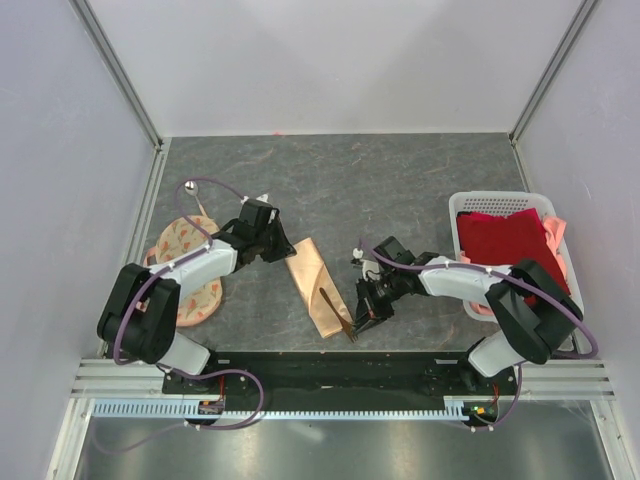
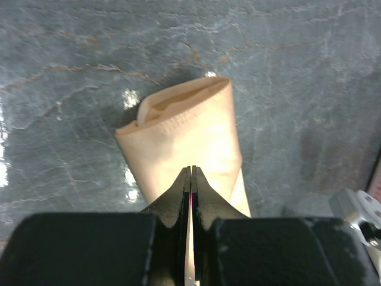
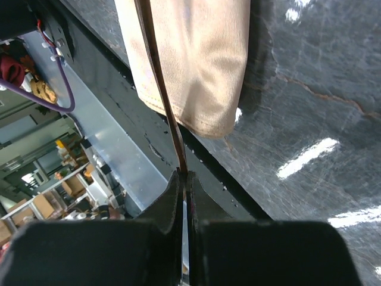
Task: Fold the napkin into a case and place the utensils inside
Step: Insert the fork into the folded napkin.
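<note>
The peach-orange napkin, folded into a narrow case (image 1: pixel 312 280), lies slantwise at the table's middle front. It also shows in the left wrist view (image 2: pixel 190 131), with an open fold at its far end, and in the right wrist view (image 3: pixel 196 59). My left gripper (image 1: pixel 282 247) (image 2: pixel 191 171) is shut at the case's far left end, just above the cloth, holding nothing. My right gripper (image 1: pixel 358 320) (image 3: pixel 182 174) is shut on the thin brown stick (image 1: pixel 335 312) (image 3: pixel 159 77), which lies across the case's near end. The silver spoon (image 1: pixel 190 187) lies at the far left.
A white lattice basket (image 1: pixel 470 205) at the right holds a dark red cloth (image 1: pixel 505 240). A round cream printed cloth (image 1: pixel 185 270) lies under my left arm. The black front rail (image 1: pixel 320 365) runs just beyond the case's near end.
</note>
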`<state>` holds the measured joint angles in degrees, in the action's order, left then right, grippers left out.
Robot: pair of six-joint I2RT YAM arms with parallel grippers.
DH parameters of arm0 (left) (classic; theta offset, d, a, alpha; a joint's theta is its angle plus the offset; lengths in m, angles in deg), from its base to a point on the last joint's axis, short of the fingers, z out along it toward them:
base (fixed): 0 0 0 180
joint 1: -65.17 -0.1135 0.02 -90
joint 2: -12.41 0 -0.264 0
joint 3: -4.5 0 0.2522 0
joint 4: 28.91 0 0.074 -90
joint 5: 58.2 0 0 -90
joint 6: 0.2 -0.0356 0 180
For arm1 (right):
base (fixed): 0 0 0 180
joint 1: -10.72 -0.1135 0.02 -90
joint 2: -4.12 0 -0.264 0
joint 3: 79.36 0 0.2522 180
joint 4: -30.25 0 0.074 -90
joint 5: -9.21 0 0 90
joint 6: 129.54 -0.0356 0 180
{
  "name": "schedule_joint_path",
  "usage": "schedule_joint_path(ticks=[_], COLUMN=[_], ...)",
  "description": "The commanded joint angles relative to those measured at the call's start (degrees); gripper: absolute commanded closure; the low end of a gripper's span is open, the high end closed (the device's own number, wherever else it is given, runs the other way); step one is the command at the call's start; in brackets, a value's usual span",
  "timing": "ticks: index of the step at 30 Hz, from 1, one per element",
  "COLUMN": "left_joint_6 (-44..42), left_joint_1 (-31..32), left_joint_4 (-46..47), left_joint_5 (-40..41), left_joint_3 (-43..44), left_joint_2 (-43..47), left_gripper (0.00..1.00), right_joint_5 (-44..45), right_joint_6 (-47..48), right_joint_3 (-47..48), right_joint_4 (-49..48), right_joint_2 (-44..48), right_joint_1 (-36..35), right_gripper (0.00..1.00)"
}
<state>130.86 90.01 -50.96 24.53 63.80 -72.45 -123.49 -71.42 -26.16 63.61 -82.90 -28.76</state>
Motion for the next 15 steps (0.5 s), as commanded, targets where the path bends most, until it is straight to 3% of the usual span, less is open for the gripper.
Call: schedule_joint_path(ticks=[1, 15], left_joint_6=[-3.79, -2.39], left_joint_1=[-0.06, 0.56], left_joint_4=[3.11, 7.15], left_joint_5=[5.07, 4.89], left_joint_3=[0.17, -3.18], left_joint_2=[-1.8, -4.61], left_gripper=[0.94, 0.98], right_joint_5=[-3.0, -4.15], right_joint_6=[1.56, 1.12], right_joint_3=[1.43, 6.96], right_joint_4=[1.5, 4.4], right_joint_2=[-0.78, -6.75], right_joint_1=[0.99, 1.78], right_gripper=[1.0, 1.0])
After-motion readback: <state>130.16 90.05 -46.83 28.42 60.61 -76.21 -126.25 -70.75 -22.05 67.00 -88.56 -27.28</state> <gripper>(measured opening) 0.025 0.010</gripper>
